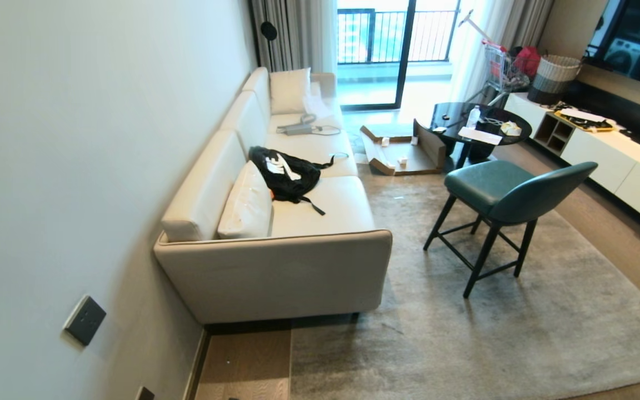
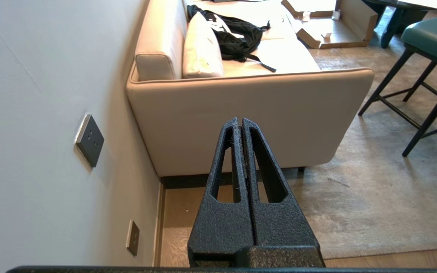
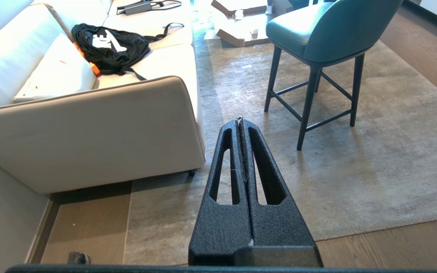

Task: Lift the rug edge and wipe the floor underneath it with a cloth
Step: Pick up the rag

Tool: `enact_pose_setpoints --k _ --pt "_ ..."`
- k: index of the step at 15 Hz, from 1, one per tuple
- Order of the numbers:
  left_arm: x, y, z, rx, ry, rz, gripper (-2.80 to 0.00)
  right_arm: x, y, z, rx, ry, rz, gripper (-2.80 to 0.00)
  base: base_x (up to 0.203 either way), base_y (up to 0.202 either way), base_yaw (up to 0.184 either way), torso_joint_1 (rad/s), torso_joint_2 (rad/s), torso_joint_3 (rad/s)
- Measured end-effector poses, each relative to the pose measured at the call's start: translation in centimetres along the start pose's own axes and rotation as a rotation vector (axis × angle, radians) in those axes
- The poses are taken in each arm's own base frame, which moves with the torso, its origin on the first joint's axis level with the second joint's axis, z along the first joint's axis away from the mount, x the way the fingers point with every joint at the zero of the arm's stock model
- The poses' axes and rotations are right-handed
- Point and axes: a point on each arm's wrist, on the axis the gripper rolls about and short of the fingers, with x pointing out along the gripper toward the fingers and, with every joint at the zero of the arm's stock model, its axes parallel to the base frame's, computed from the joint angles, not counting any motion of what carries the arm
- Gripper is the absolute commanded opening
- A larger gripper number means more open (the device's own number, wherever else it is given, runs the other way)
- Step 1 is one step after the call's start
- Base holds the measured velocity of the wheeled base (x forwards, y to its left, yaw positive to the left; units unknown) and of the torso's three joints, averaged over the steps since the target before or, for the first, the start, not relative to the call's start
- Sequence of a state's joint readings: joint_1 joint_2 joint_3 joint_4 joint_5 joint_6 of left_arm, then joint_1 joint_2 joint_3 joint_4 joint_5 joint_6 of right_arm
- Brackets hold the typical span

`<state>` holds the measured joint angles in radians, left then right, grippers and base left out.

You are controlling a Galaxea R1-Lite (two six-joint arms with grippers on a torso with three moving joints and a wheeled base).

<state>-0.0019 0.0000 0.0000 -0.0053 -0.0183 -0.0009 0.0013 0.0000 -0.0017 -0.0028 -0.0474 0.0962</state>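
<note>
The large pale grey rug (image 1: 464, 344) lies under the sofa end and the chair. Its rug edge (image 1: 290, 361) runs straight along a strip of brown wood floor (image 1: 248, 361) beside the wall. In the right wrist view that rug edge (image 3: 127, 227) meets the floor (image 3: 85, 223), and a second border (image 3: 374, 230) runs along the near side. A small grey cloth (image 3: 78, 258) lies on the floor near the skirting, partly cut off. My left gripper (image 2: 240, 120) and right gripper (image 3: 240, 120) both hang above the floor, shut and empty. Neither arm shows in the head view.
A cream sofa (image 1: 275, 266) with a black bag (image 1: 286, 172) stands against the left wall, which has sockets (image 1: 84, 319). A teal chair (image 1: 498, 194) stands on the rug. Farther off are flattened cardboard (image 1: 403, 150), a round black table (image 1: 481, 125) and a white cabinet (image 1: 620, 166).
</note>
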Motion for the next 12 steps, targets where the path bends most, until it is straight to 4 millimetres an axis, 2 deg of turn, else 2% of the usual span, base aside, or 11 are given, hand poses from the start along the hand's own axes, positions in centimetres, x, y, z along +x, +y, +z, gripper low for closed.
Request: enact_pose_setpoints --k 12 --pt "0.00 0.00 0.00 0.000 0.000 0.000 -2.80 0.00 0.00 0.00 0.000 0.000 0.000 -2.80 0.000 0.000 0.000 0.000 0.00 0.000"
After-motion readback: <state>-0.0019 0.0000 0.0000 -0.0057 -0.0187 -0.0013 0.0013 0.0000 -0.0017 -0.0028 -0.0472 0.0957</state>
